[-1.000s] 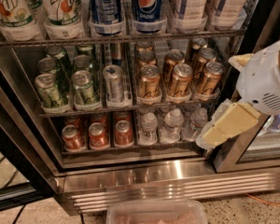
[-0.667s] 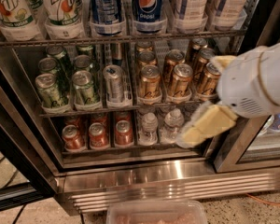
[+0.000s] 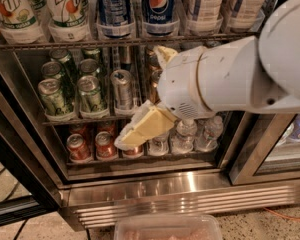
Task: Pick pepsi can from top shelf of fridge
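1. The fridge (image 3: 155,194) fills the view: steel base panel below, wire racks of drinks above it.
2. My white arm (image 3: 240,79) comes in from the right and covers the right half of the middle rack.
3. The top shelf (image 3: 90,40) runs along the upper edge. 7UP bottles (image 3: 65,6) stand at its left and white bottles (image 3: 202,4) at its right.
4. The pepsi can (image 3: 112,6) stands upright on that shelf just right of the 7UP bottles, small print facing out. The globe-logo can (image 3: 158,6) is in the next lane to its right.
5. My gripper (image 3: 135,134) points down and left in front of the lower racks, just right of a silver can (image 3: 122,89). It sits by the bronze cans of the middle rack, well below the pepsi can. It is wide open.
6. Green cans (image 3: 55,91) fill the middle rack's left side.
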Robot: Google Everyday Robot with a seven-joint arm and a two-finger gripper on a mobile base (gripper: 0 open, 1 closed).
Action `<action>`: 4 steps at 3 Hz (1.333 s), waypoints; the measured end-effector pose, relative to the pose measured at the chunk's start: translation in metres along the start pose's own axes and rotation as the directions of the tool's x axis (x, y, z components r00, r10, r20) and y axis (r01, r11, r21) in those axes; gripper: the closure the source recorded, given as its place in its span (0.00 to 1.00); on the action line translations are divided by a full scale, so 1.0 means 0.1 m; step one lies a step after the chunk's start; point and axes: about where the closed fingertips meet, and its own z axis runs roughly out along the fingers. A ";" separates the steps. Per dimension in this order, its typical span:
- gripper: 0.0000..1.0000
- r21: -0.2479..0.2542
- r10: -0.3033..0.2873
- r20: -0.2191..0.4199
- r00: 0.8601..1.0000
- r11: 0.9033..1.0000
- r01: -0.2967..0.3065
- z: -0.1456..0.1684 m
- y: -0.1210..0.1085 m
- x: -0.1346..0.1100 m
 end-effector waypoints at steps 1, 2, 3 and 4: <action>0.00 0.006 -0.009 0.102 0.995 1.000 0.009 0.22 0.09 -0.31; 0.00 0.014 -0.014 0.113 0.993 1.000 0.012 0.20 0.09 -0.39; 0.00 0.038 -0.008 0.119 0.993 0.999 0.003 0.17 0.10 -0.43; 0.00 0.101 0.003 0.167 0.986 0.995 -0.020 0.27 0.12 -0.50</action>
